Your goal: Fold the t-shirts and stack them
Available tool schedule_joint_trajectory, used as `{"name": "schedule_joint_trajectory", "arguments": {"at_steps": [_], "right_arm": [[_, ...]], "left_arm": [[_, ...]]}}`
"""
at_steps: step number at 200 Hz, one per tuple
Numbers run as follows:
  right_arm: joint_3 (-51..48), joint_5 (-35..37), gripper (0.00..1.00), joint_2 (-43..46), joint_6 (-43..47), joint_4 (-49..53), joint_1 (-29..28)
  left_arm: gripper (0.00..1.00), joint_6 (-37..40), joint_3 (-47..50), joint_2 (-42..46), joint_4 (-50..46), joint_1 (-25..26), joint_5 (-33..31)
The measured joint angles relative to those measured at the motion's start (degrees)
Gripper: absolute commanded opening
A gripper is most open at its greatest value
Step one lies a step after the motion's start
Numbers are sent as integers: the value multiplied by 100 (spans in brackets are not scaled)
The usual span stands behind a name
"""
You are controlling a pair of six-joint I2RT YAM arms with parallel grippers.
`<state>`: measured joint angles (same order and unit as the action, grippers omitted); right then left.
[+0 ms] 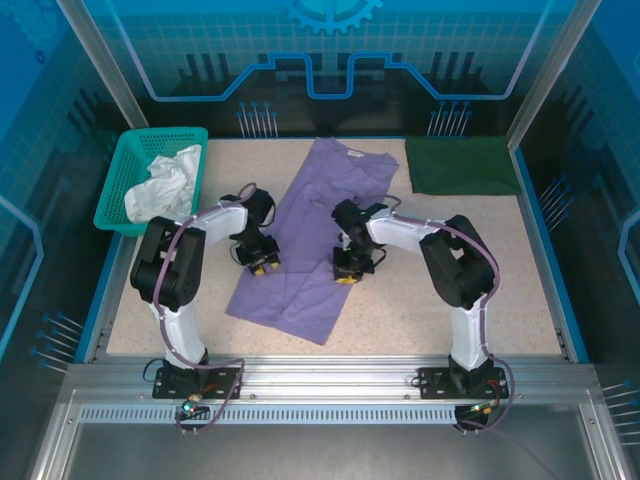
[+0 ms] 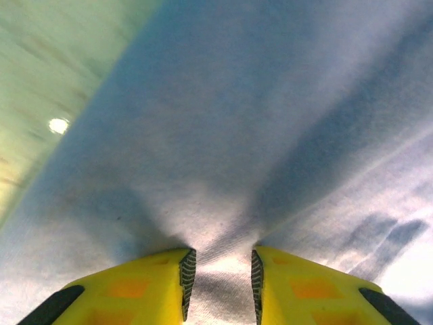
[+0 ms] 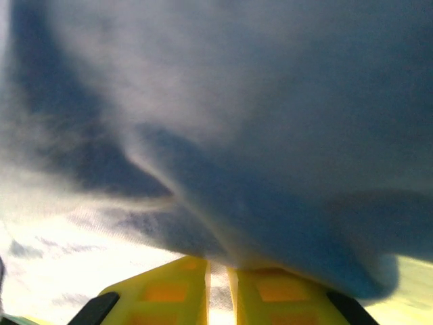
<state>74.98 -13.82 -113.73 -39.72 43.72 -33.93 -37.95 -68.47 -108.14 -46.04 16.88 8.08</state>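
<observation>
Left claw (image 2: pixel 220 261): part open on lavender t-shirt (image 1: pixel 312 225)
Right claw (image 3: pixel 218 274): narrow, pinching the same shirt
Green t-shirt (image 1: pixel 462 166): far right corner of counter (image 1: pixel 505 290)

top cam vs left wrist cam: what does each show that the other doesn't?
Top: purple shirt laid out between the arms, green shirt back right, basket with white cloth back left, right gripper on the purple shirt. Left wrist: left gripper on creased cloth with yellow fingers apart, creases fanning out. Both: purple shirt, left gripper on it.
</observation>
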Motion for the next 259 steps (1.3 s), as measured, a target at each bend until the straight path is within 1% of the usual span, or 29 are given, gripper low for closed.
{"name": "schedule_joint_trajectory", "arguments": {"at_steps": [31,52,74,92,108,123,159,191,201,221,259], "right_arm": [[-487,39,22,367,116,179,636],[-758,190,26,601,146,369,1001],[-973,291,33,787,142,496,1333],[-1054,361,41,907,192,599,1460],[-1064,393,47,1014,195,658,1475],[-1067,378,52,1150,140,678,1482],[-1123,282,54,1572,-37,680,1488],[-1126,258,55,1843,-299,682,1488],[-1126,262,55,1928,-361,691,1486],[-1145,289,58,2138,-452,752,1486],[-1403,330,61,2461,-581,841,1486]], "left_arm": [[38,-188,-55,0,-52,542,426],[42,-271,-417,0,-323,640,490],[43,-262,-1401,-13,-505,616,435],[43,-240,-2581,-234,-531,616,330],[42,-219,-3668,-717,-431,616,269],[42,-214,-4454,-1305,-354,616,240],[43,-199,-6083,-3088,-216,632,232],[44,-262,-7038,-4291,59,656,411],[44,-319,-7294,-4478,140,656,507],[43,-505,-7748,-4701,448,654,483],[43,-997,-8011,-5021,874,584,369]]}}
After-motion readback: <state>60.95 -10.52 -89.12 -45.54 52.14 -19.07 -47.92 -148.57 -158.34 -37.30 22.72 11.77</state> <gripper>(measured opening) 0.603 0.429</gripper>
